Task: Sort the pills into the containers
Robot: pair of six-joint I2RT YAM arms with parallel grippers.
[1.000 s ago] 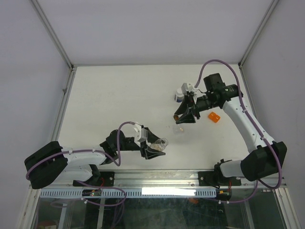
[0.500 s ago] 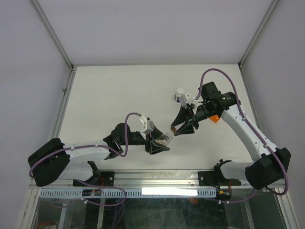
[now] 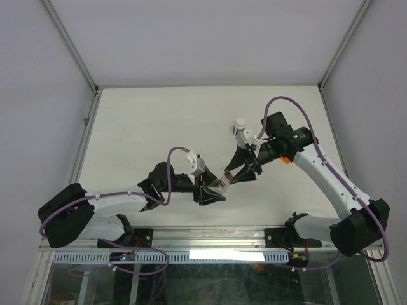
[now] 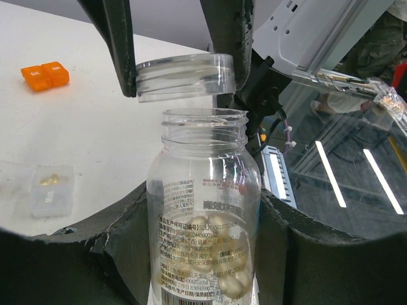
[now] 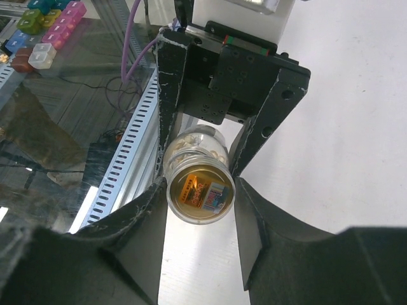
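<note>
My left gripper (image 4: 203, 216) is shut on a clear round vial (image 4: 205, 190), tipped toward the right gripper. Its printed label wraps the body, and pale yellow pills (image 4: 232, 279) lie in the bottom. Its threaded mouth is uncovered. Just above the mouth, a little off to one side, hangs the clear cap (image 4: 184, 76). My right gripper (image 5: 198, 190) is shut on this cap (image 5: 200, 192). The two grippers (image 3: 213, 189) (image 3: 236, 175) meet at the table's middle front. A flat clear two-cell box (image 4: 51, 190) lies on the table with a yellow pill in one cell.
An orange two-cell box (image 4: 44, 75) lies on the white table behind the right arm, partly hidden in the top view (image 3: 289, 160). A small white bottle (image 3: 240, 125) stands behind the right gripper. The table's metal front rail (image 3: 210, 236) runs close below the grippers.
The left arm carried the vial up and right. The right gripper brought the cap toward the table's front to meet it. Over the last half second both barely moved.
</note>
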